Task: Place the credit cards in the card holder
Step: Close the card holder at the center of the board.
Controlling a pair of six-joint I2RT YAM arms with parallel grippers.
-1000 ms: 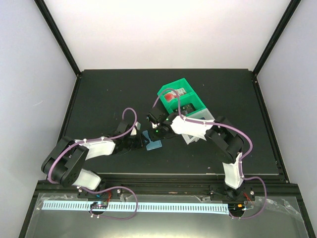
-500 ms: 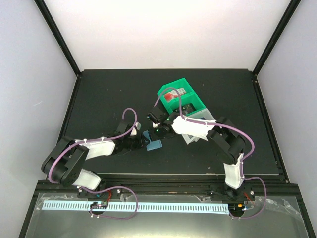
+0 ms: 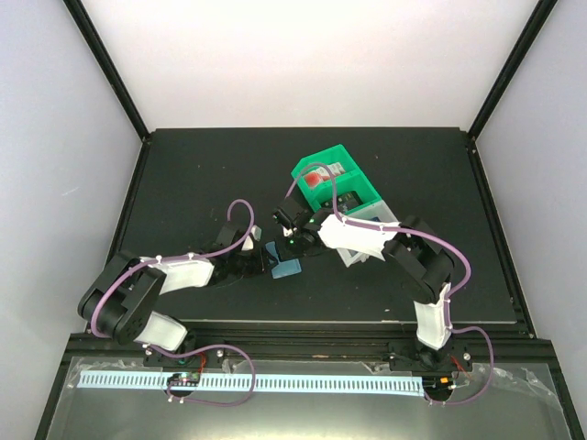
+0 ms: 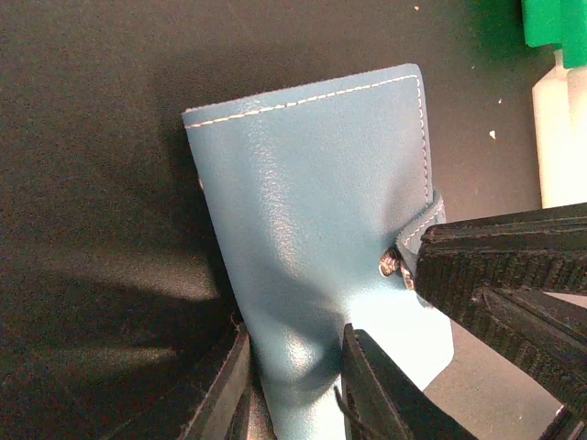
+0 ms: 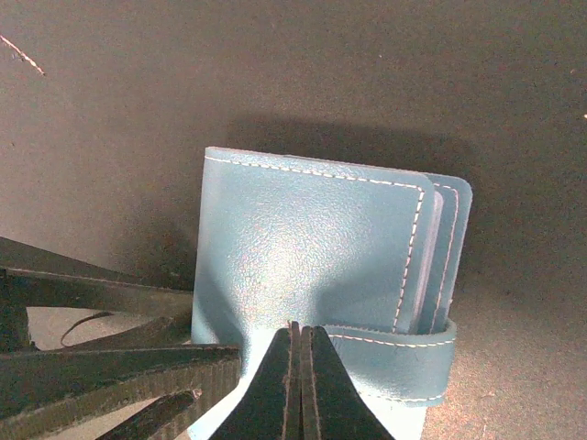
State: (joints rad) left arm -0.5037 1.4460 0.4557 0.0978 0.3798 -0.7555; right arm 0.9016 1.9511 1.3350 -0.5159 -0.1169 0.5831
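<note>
While the card holder [image 4: 312, 211] sits folded shut near the middle of the dark counter [image 3: 183, 202], I have both my claws on it. Its blue cover shows white stitching along the edges, and the closing tab [image 5: 394, 353] wraps round the open side, where the edges of the inner sleeves show. Whether it lies flat or is tipped up off the counter, I cannot tell.

My left claw [image 4: 295, 367] is pinched on one edge of the card holder, and the cover dimples between the two fingers. My right claw [image 5: 295, 348] comes in from the other side with its fingers pressed together, no gap between them, and their tips sit right at the tab, beside its small metal snap [image 4: 389, 266]. I cannot tell whether the tab itself is nipped between them or only touched.

Just behind the card holder, towards the far side of the counter, stands the green bin [image 3: 339, 154], with the white bin [image 4: 559, 137] touching it on my right. Something red and white lies in the green bin, likely one of the credit cards [image 3: 316, 176], though it is too small to be sure. My right arm reaches across in front of the white bin and hides part of it.
</note>
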